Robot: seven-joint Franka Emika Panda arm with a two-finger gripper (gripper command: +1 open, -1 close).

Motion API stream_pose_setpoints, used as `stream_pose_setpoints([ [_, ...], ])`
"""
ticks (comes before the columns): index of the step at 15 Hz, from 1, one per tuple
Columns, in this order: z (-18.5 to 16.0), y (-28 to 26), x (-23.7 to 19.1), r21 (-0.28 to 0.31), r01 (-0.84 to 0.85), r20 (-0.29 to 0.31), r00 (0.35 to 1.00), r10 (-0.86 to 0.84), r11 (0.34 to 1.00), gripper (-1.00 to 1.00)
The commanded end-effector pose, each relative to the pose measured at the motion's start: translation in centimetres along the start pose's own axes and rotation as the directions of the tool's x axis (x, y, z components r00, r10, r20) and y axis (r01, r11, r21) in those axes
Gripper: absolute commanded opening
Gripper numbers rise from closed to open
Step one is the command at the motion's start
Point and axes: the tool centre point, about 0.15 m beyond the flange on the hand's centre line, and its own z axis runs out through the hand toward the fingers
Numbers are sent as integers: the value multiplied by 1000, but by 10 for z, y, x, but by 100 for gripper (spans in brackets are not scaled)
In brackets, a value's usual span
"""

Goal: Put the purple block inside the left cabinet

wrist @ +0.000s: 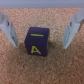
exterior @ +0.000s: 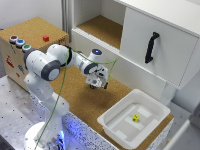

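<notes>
The purple block (wrist: 39, 42), a dark cube with a yellow letter A on its face, rests on the cork surface in the wrist view. My gripper (wrist: 39, 31) is open around it, one finger (wrist: 8, 30) on each side with a gap to the block. In the exterior view the gripper (exterior: 96, 84) hangs low over the cork board and hides the block. The left cabinet (exterior: 102, 27), a doorless section with a cork floor, stands behind the gripper.
A white door with a black handle (exterior: 151, 47) closes the cabinet section at the exterior view's right. A white bin (exterior: 156, 111) holds a yellow dotted cube (exterior: 135, 118). A cork box (exterior: 30, 29) with a small red block (exterior: 46, 38) is at the exterior view's left.
</notes>
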Motion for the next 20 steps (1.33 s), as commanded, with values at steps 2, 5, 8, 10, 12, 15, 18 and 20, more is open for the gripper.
stream_pose_setpoints([
  [2, 9, 4, 7, -101, 27, 50, 999, -22, 995, -100],
  [5, 2, -1, 7, -183, 35, 44, 999, -27, 982, -100],
  [8, -8, -8, -3, -223, 25, 44, 999, -16, 975, -100],
  [10, -21, -15, -6, -244, 34, 41, 999, -25, 969, -100],
  [12, -51, -29, 1, -286, 65, 1, 998, -68, 956, -100],
  [15, -127, -59, 32, -369, 137, -117, 974, -192, 919, -100],
  [18, -195, -84, 71, -397, 162, -217, 940, -264, 903, -100],
  [20, -236, -105, 101, -420, 155, -280, 915, -290, 894, -100],
])
